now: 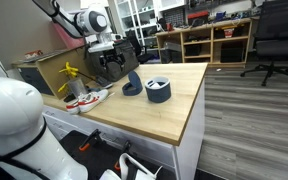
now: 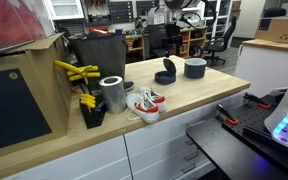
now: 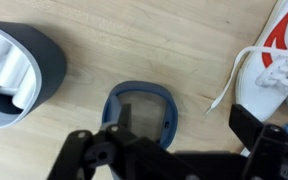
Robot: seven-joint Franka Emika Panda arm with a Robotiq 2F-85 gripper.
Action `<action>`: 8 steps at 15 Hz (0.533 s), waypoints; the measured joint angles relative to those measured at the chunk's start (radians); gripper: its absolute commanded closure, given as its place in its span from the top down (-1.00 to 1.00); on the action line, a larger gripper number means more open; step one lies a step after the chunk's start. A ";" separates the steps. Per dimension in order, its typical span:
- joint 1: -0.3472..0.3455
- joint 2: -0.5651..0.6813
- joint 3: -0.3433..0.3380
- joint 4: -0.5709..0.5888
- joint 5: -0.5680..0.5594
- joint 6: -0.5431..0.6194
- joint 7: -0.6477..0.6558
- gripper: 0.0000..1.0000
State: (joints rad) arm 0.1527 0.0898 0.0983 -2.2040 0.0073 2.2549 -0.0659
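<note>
Light wooden table (image 1: pixel 174 115) in a cluttered workshop: the end effector (image 1: pixel 109 72) hangs released, jaws wide, well above a blue ring-shaped holder (image 3: pixel 170 110), which lies between a grey cup (image 3: pixel 19 75) and a white-and-red sneaker (image 3: pixel 279 55).

Blue ring (image 3: pixel 142 88), near rim hidden

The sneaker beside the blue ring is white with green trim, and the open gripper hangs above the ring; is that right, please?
Not quite: in the wrist view the sneaker has red trim, not green. The open gripper does hang above the blue ring.
</note>
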 measured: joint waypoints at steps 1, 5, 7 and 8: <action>-0.004 0.001 0.000 -0.008 -0.009 -0.003 -0.021 1.00; -0.023 0.024 -0.009 -0.018 -0.103 0.016 -0.025 1.00; -0.030 0.039 -0.016 -0.014 -0.149 0.046 -0.017 1.00; -0.033 0.047 -0.019 -0.011 -0.168 0.060 -0.007 1.00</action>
State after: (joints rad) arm 0.1202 0.1368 0.0789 -2.2154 -0.1607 2.3148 -0.0725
